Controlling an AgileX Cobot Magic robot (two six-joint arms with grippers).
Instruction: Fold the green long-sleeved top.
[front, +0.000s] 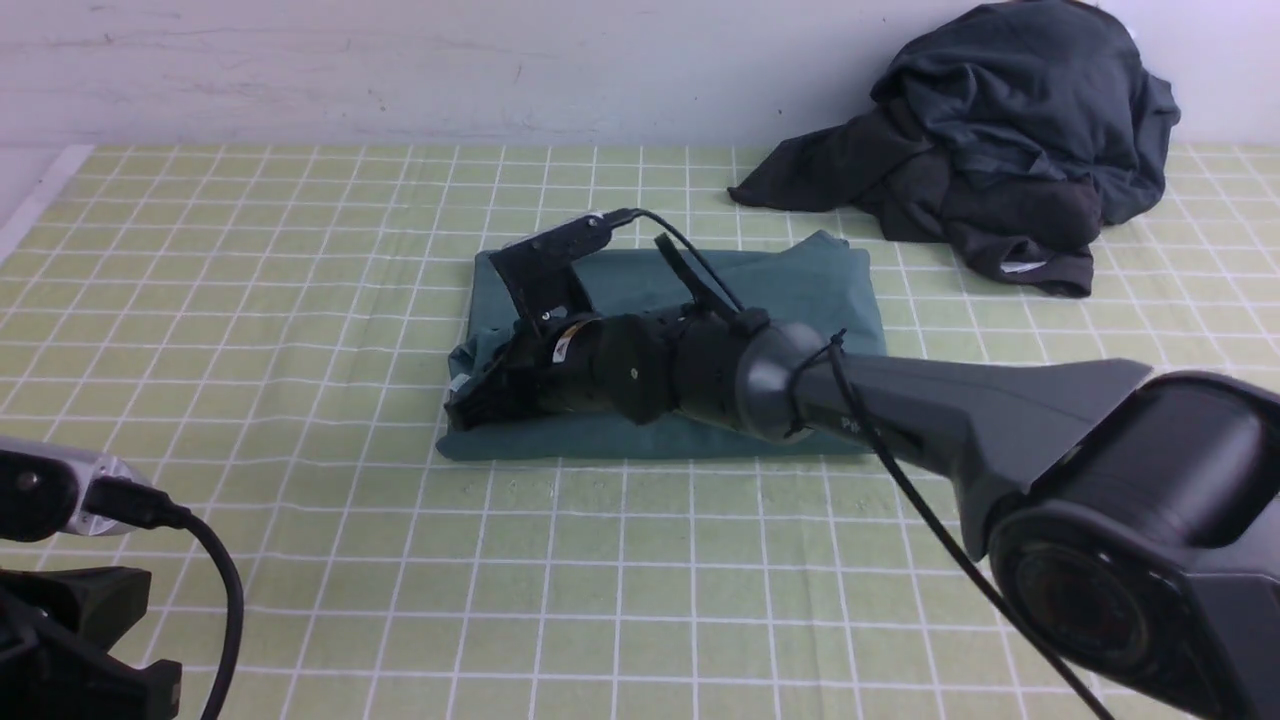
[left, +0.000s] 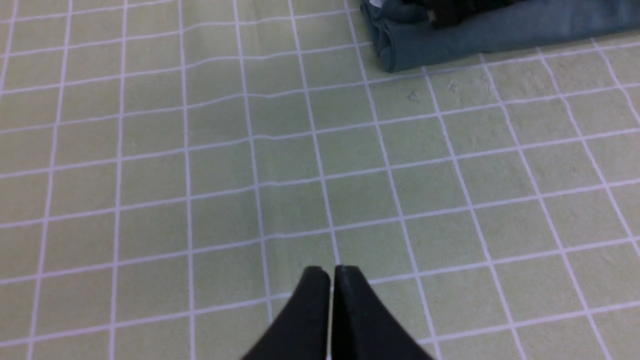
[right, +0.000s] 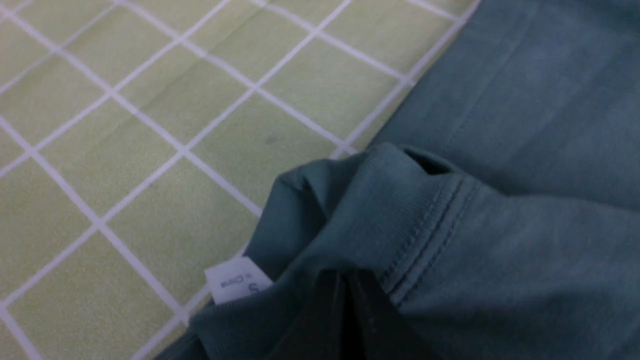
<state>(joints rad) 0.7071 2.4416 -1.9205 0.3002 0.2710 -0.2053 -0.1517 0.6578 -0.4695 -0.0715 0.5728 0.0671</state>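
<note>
Item: large muted teal-green knit long-sleeved top (front: 800, 290), folded to a compact rectangle at mid-surface, long axis running left to right, close in front of the heap of dark charcoal-grey garments (front: 1000, 130). Right claw (front: 478, 400): clenched, laid along that axis at the top's left neck end, cloth bunched round its tips; whether a fold is pinched cannot be told. Left claw (left: 331, 274): clenched, empty, over bare yellow-green checked surface (front: 300, 300), well away from that same end.
</note>
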